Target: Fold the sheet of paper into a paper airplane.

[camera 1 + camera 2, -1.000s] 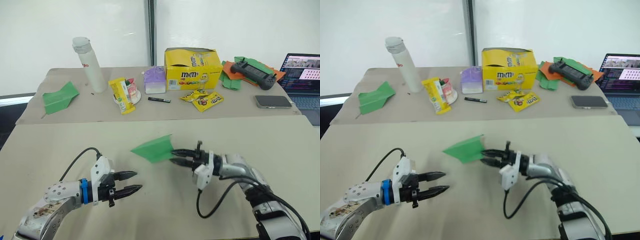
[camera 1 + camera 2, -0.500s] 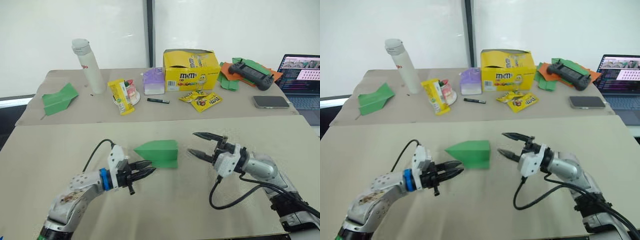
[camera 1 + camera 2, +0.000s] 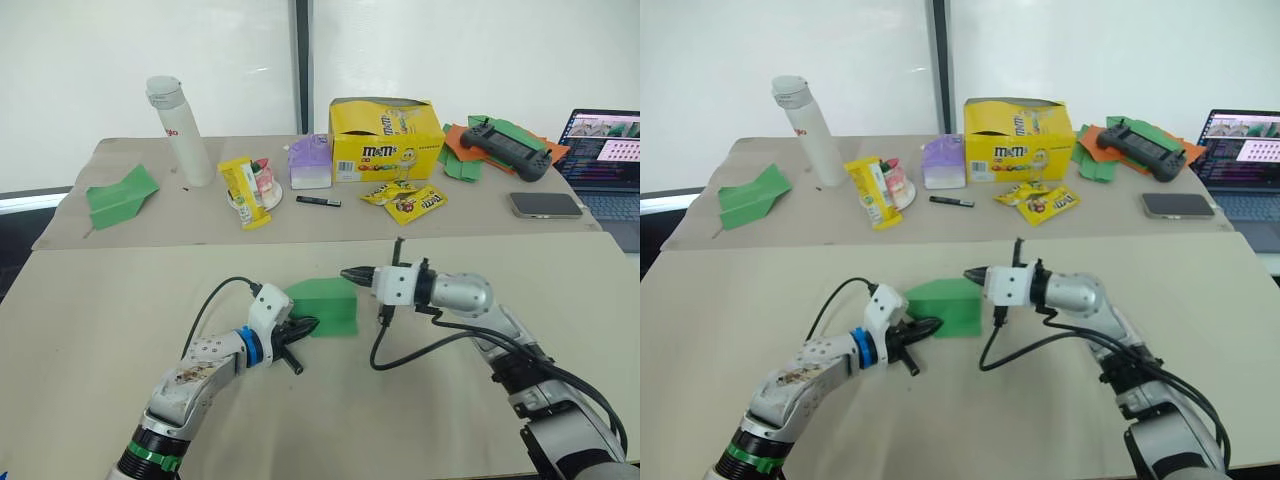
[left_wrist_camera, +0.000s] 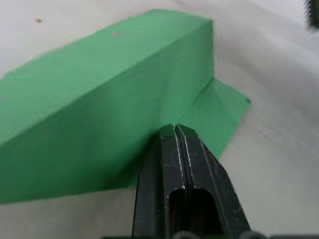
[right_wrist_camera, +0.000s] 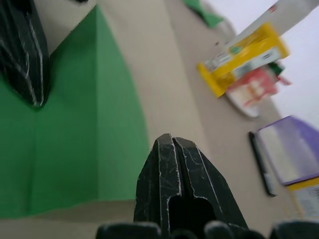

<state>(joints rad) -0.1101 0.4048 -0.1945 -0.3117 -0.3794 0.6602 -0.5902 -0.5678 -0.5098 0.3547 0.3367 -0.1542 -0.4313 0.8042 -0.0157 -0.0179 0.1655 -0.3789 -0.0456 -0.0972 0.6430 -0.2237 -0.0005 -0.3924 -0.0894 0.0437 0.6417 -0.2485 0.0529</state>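
Observation:
The sheet of paper is bright green and folded into a short creased wedge. It lies on the near table between my two grippers. My left gripper is shut, and its tips rest against the paper's near left edge. In the left wrist view those tips sit where a raised fold meets a flat flap. My right gripper is shut too. It hovers at the paper's far right corner, just off the edge, with nothing in it.
On the back table stand a white bottle, a yellow candy box, a purple carton, snack packets and a pen. A separate green paper plane lies at far left. A controller, phone and laptop are at right.
The right gripper let go of the paper, which now lies on the table. That gripper then shut and swung to the paper's far corner. The left gripper moved up to the paper and shut.

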